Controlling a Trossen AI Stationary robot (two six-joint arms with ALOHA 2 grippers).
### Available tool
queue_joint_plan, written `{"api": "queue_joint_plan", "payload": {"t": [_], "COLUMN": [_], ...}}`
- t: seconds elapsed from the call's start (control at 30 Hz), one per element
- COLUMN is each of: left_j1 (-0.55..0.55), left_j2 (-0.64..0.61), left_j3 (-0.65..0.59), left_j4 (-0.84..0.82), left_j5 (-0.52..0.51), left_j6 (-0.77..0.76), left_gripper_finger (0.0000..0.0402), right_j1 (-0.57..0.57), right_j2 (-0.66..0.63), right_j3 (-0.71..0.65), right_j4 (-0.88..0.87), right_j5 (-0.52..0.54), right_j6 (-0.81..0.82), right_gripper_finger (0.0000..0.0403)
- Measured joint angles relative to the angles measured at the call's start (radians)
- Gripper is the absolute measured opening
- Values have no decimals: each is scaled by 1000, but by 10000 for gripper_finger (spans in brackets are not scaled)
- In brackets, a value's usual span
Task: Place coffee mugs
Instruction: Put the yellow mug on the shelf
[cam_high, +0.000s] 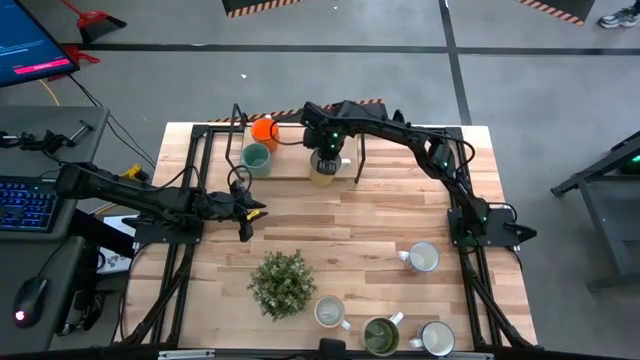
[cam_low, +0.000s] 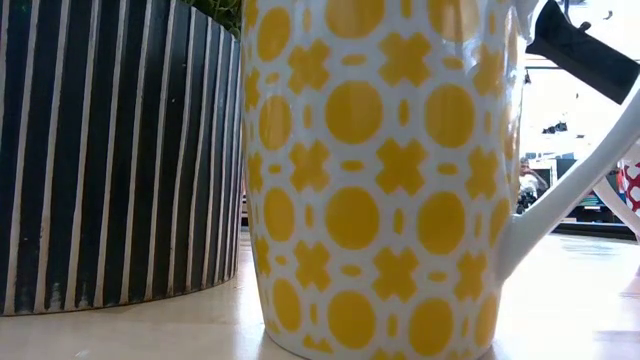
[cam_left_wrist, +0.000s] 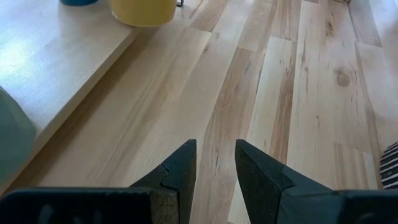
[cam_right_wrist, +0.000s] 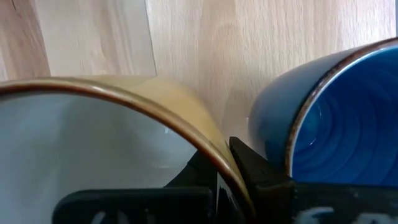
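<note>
Mugs are being lined up on the pale raised wooden board (cam_high: 290, 165) at the far side of the worktop (cam_high: 380, 220). Right end effector (cam_high: 326, 152) is clenched on the rim of a cream-yellow round ceramic mug (cam_high: 323, 172); the wrist view shows one finger (cam_right_wrist: 255, 171) outside the wall and the other inside, so it carries the mug by its lip, probably because the handle is awkward to pinch. That mug sits on or just above the board; contact can't be told. A glossy blue ceramic mug (cam_right_wrist: 336, 118) is just beside this end effector in the wrist view, hidden under the arm from above. Further along the board from it are an orange round mug (cam_high: 264, 129) and a teal round mug (cam_high: 256, 159), close together, so the row looks to be filling toward the right end effector.

Left end effector (cam_high: 250, 212) hovers over bare worktop, released and holding nothing, waiting near the board's front edge. Bushy green potted plant (cam_high: 282, 282) lies on its near side. Four unplaced mugs sit well apart from both end effectors at the near edge: three white ones (cam_high: 423, 258) (cam_high: 330, 313) (cam_high: 437, 338) and an olive-green one (cam_high: 381, 335). Roughly half the mugs look placed. Yellow-patterned white mug (cam_low: 380, 170) fills the low view.
</note>
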Motion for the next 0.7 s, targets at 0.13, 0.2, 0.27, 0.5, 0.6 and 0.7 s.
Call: {"api": "queue_joint_plan", "payload": {"t": [0.13, 0.2, 0.27, 0.5, 0.6, 0.7], "left_j1": [0, 0, 0, 0, 0, 0], "left_j2": [0, 0, 0, 0, 0, 0], "left_j3": [0, 0, 0, 0, 0, 0], "left_j4": [0, 0, 0, 0, -1, -1], "left_j5": [0, 0, 0, 2, 2, 2], "left_j6": [-2, -18, -24, -24, -25, -25], "left_gripper_finger": [102, 102, 102, 102, 102, 102], "right_j1": [-7, -11, -14, -16, -17, -17], "right_j2": [-2, -2, -2, -2, -3, -3], "right_j3": [0, 0, 0, -1, -1, -1], "right_j4": [-5, -7, -10, -24, -31, -32], "right_j5": [0, -2, -2, -1, 1, 2], "right_j6": [1, 10, 19, 26, 28, 29], "right_gripper_finger": [0, 0, 0, 0, 0, 0]}}
